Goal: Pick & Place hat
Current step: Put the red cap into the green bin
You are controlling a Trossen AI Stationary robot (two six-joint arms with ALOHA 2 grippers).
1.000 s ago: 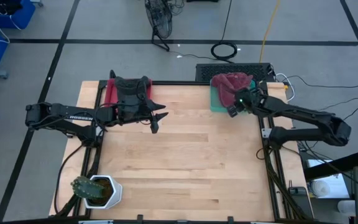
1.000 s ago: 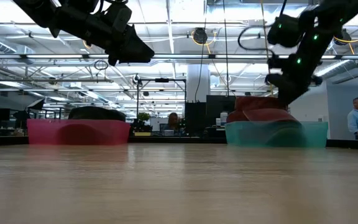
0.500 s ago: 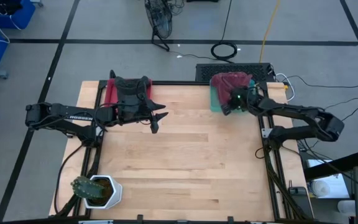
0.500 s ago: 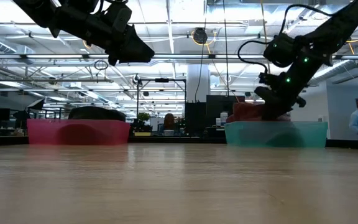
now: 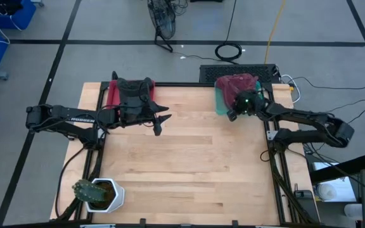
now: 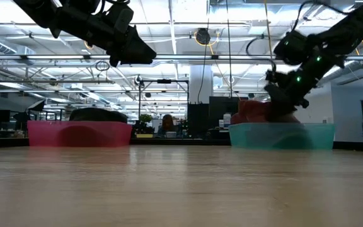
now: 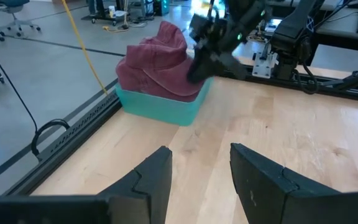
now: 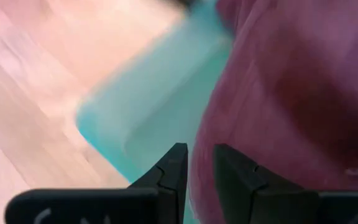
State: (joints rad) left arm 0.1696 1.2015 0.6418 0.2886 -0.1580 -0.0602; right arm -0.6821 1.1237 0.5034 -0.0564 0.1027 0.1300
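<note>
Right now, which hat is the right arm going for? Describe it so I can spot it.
Look at the table's far edge, where two bins sit. The hat is heaped in the teal bin on the right arm's side, under the right gripper. It is maroon; the pink bin holds dark hats.

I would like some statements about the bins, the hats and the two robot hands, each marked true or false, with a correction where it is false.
1. The dark red fabric hat lies in the teal plastic bin. True.
2. The right hand hangs over the middle of the wooden table. False: it is at the teal plastic bin, beside the dark red fabric hat.
3. The pink plastic bin holds a dark hat. True.
4. The left hand is shut on the dark hat. False: its fingers stand apart with nothing between them, above the wooden table.
5. The potted green plant stands between the two bins. False: it stands at a table corner, far from both.
</note>
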